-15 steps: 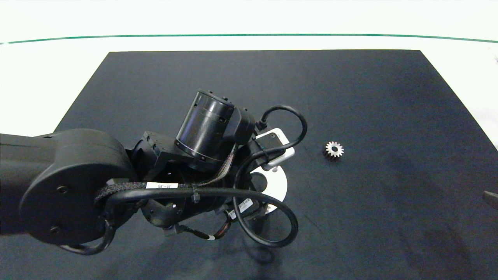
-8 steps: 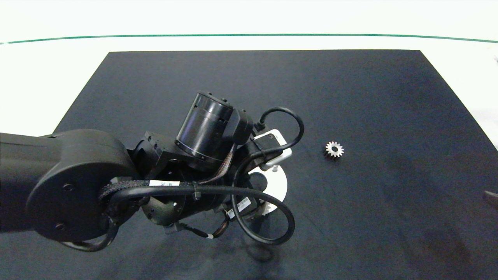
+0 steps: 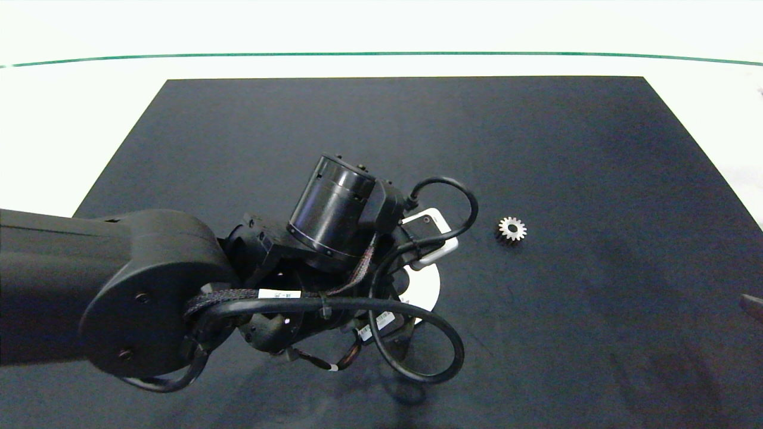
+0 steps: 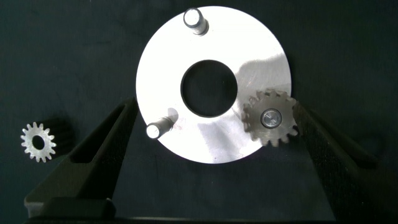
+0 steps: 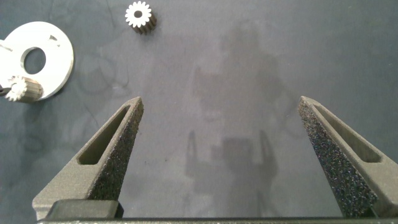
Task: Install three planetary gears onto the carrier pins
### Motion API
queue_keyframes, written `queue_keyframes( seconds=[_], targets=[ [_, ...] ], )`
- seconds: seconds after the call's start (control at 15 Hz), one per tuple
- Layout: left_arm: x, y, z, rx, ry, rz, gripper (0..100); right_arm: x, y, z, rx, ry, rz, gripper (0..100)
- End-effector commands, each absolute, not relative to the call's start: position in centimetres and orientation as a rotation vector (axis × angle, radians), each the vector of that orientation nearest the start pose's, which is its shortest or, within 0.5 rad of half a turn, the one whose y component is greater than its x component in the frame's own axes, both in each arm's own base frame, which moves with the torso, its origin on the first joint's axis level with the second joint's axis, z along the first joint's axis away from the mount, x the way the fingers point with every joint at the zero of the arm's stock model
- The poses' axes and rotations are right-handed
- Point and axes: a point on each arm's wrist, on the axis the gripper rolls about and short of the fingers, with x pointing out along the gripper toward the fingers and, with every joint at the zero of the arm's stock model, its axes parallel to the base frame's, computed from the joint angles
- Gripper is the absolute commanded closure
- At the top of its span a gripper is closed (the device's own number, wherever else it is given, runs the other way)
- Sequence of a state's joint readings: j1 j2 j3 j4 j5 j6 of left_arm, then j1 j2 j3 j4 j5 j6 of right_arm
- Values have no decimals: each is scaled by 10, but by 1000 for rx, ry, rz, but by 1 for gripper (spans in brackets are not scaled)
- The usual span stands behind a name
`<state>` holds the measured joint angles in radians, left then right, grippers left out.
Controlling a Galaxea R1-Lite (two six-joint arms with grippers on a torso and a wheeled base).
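The white carrier disc lies directly under my left gripper, which is open, its fingers straddling the disc without touching it. Two carrier pins stand bare. On the third pin sits one planetary gear. A second gear lies loose on the mat beside the disc. In the head view the left arm hides most of the disc, and a loose gear lies to its right. My right gripper hangs open at the mat's right edge, holding nothing.
A black mat covers the white table. From the right wrist I see the disc, its seated gear and a loose gear far ahead, with bare mat between the fingers.
The left arm has shifted slightly to the right and nearer in the head view. The loose gear and the right gripper have stayed put.
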<state>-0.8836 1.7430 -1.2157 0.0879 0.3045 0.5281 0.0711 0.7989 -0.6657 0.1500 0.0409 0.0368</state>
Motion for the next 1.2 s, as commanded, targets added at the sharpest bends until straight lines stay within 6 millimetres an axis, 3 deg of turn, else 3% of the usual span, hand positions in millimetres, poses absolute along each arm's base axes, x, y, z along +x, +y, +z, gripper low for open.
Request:
queue_keyframes(
  seconds=[0.07, 0.27, 0.6, 0.87, 1.2],
  targets=[
    [211, -245, 218, 842, 352, -685, 0, 73, 6, 237, 32, 289, 106, 0],
    [211, -234, 234, 776, 322, -649, 0, 73, 6, 237, 46, 291, 108, 0],
    [197, -218, 264, 508, 280, -596, 0, 83, 7, 237, 48, 317, 101, 0],
    [212, -207, 261, 369, 329, -556, 0, 81, 7, 237, 46, 317, 98, 0],
    [244, -225, 235, 241, 296, -515, 0, 80, 6, 235, 46, 320, 97, 0]
  ],
)
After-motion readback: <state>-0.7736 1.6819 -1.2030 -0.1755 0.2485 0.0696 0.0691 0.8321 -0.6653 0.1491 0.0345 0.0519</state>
